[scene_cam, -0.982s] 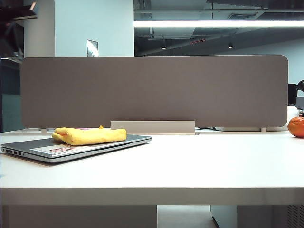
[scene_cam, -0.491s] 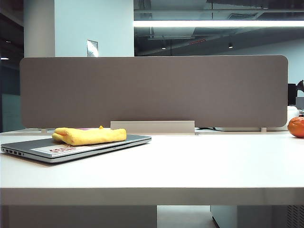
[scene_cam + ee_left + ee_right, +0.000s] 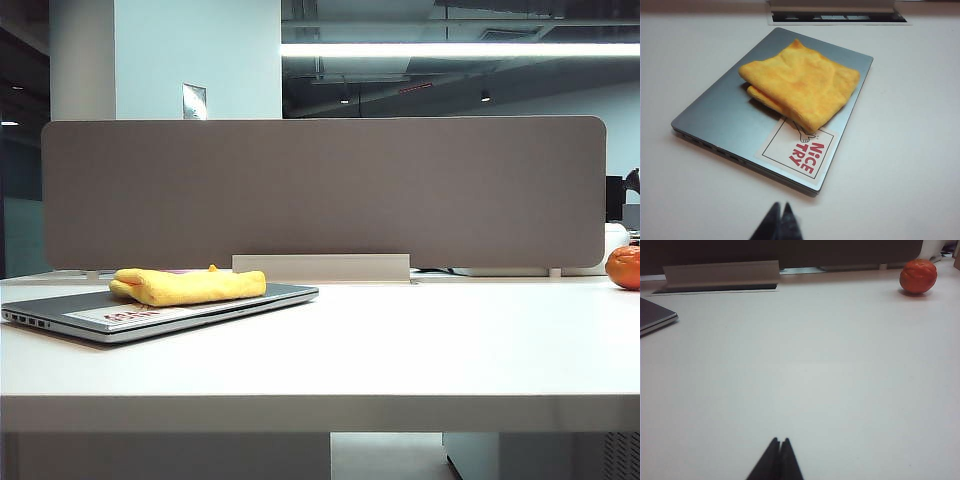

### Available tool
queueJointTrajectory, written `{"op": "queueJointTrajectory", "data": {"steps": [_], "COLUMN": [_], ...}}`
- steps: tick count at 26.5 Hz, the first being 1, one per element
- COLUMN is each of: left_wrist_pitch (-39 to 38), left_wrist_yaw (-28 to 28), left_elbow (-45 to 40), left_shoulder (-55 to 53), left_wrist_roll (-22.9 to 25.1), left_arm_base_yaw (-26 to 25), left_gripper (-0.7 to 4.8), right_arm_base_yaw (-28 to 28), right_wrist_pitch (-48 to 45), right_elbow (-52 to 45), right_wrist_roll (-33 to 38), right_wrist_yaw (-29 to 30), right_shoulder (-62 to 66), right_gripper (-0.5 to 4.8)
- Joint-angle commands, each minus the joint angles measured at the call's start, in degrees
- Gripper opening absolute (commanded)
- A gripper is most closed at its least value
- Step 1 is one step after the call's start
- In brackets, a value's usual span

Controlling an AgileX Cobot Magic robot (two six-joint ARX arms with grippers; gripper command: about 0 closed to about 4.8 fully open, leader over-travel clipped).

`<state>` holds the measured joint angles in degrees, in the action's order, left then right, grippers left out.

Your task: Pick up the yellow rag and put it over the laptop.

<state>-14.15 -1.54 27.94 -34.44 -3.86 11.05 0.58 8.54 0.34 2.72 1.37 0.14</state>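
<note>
**Rag on the lid, both my grippers empty**

My left gripper (image 3: pixel 780 220) hung above the white table (image 3: pixel 900 165) with its two dark fingers pressed together, tips meeting and nothing between them. It touched nothing. Just ahead of those tips lay the near edge of the laptop (image 3: pixel 715 112), closed and flat on the table, its silver-grey lid up and a row of ports along one side. Nearest to me on the lid sat a white sticker (image 3: pixel 800 147) with red print reading "NICE TRY". Past the sticker, and overlapping its far corner, the yellow rag (image 3: pixel 802 85) rested folded on the lid, a thick soft bundle that covered part of the surface and left the grey bare on the port side. Beyond the laptop a slot in the table ran under a pale rail.

My right gripper (image 3: pixel 777 460) was likewise shut, fingers together, holding nothing, poised over a bare stretch of table. Well ahead and off to one side, only a corner of the laptop came into its sight. Far off on the other side an orange ball (image 3: pixel 918 276) stood alone near the back of the table, well apart from everything else.

From the exterior view, neither of my arms showed. Behind the table stood a grey-brown divider panel (image 3: pixel 320 190).
</note>
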Motion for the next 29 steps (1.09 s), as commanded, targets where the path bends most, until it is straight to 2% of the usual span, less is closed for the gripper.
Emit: {"op": "queueJointTrajectory", "data": {"steps": [1,3,4,7,10,11,15,18,23,29], "left_wrist_pitch": [0.5,0.5,0.6,2.7,7.5,11.8,20.5,24.7,24.1,19.8], "left_wrist_yaw": [-0.4,-0.3,1.2,3.9,4.5,4.5,4.5,4.3,3.7,0.8], "left_elbow": [0.2,0.2,0.1,-2.2,-6.4,-9.8,-17.9,-23.2,-27.5,-27.5], "left_shoulder": [0.1,0.1,0.2,3.0,6.2,8.6,15.3,20.7,27.7,31.2], "left_wrist_roll": [0.4,1.0,3.4,5.2,5.2,5.6,5.5,5.4,4.4,4.3], "left_arm_base_yaw": [0.0,0.0,0.0,-1.4,-2.4,-2.9,-4.2,-5.1,-6.4,-9.2], "left_gripper": [-0.06,-0.06,-0.06,-0.06,-0.06,-0.06,-0.06,-0.06,-0.06,-0.06], "right_arm_base_yaw": [0.0,0.0,0.0,0.0,0.0,0.0,0.0,0.1,0.1,0.0], "right_wrist_pitch": [-0.6,-0.6,-0.6,-0.6,-0.7,-0.6,-0.6,-0.6,-0.6,-0.6], "right_elbow": [-0.2,-0.2,-0.2,-0.2,-0.2,-0.2,-0.2,-0.2,-0.2,-0.2], "right_wrist_roll": [0.1,0.1,0.1,0.1,0.1,0.1,0.1,0.1,0.1,0.1], "right_wrist_yaw": [-0.2,-0.2,-0.2,-0.2,-0.2,-0.1,-0.2,-0.2,-0.2,-0.2], "right_shoulder": [-0.1,-0.1,-0.1,-0.1,-0.1,-0.1,-0.1,-0.1,-0.1,-0.1], "right_gripper": [-0.06,-0.06,-0.06,-0.06,-0.05,-0.05,-0.06,-0.06,-0.06,-0.06]}}
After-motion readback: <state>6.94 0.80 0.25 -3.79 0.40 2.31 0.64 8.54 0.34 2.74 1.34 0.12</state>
